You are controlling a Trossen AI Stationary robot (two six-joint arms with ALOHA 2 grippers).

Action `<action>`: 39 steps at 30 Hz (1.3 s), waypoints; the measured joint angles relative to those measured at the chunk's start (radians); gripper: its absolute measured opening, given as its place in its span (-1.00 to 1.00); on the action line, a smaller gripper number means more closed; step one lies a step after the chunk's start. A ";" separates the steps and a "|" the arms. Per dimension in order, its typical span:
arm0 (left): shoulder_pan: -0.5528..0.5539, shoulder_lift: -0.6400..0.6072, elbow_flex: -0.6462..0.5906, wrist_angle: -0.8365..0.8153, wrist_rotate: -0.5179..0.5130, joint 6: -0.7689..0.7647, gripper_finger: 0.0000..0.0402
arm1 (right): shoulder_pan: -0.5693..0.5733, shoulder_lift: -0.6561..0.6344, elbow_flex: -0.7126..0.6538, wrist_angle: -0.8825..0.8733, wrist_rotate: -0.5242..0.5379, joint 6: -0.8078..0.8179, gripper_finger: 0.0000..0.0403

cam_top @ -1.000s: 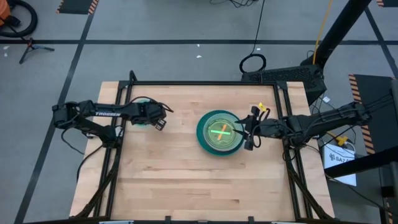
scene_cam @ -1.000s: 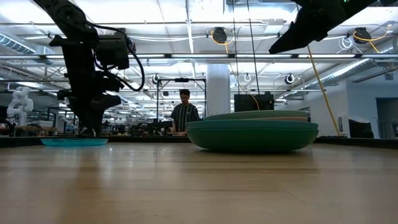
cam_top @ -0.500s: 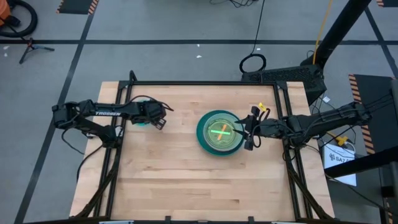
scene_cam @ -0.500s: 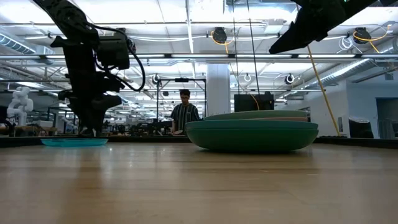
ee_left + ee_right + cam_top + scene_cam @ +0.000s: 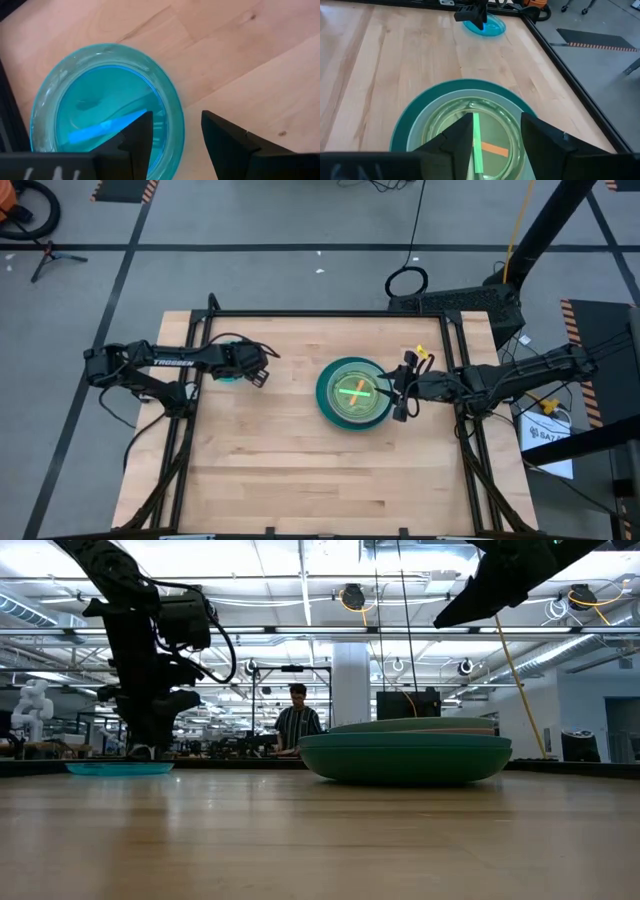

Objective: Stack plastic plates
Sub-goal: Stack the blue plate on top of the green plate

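A small translucent blue plate (image 5: 105, 115) lies flat on the table near its left edge (image 5: 228, 372) (image 5: 120, 768). My left gripper (image 5: 175, 130) (image 5: 258, 372) is open and low over the plate's right rim, with one finger above the plate's inside and the other outside it. The other plates sit in one stack (image 5: 353, 392) (image 5: 405, 755) right of centre, a large teal plate at the bottom and paler, translucent ones nested on top (image 5: 470, 135). My right gripper (image 5: 495, 132) (image 5: 398, 392) is open and raised over the stack's right edge. My left gripper comes from above, pointing down, with its open fingers on either side of the blue plate's right rim (image 5: 172, 117). Whether a finger touches the plate, I cannot tell. The plate lies flat on the table.
A black frame (image 5: 330, 313) runs along the table's far edge and sides. Bare wood (image 5: 320, 470) fills the near half of the table and the gap between the blue plate and the stack. A person (image 5: 297, 720) stands far behind the table.
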 joint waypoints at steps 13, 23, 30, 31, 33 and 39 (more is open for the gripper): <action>-0.036 0.000 0.000 0.000 -0.014 -0.007 -0.13 | 0.000 0.000 0.000 -0.012 0.000 0.007 -0.21; -0.037 0.003 0.000 0.000 -0.023 -0.013 -0.13 | 0.000 0.000 0.000 -0.010 0.000 0.007 -0.21; -0.037 0.092 0.000 0.002 -0.024 -0.023 -0.13 | 0.000 0.000 0.000 -0.010 0.000 0.011 -0.21; -0.037 0.109 0.000 0.003 -0.027 -0.023 -0.13 | 0.000 0.000 0.000 -0.010 0.000 0.011 -0.21; -0.037 0.145 0.000 0.003 -0.040 -0.022 -0.13 | 0.000 0.000 0.001 -0.010 0.000 0.011 -0.21; -0.039 0.204 0.004 0.006 -0.085 -0.046 -0.13 | 0.000 0.000 0.001 -0.010 0.000 0.011 -0.21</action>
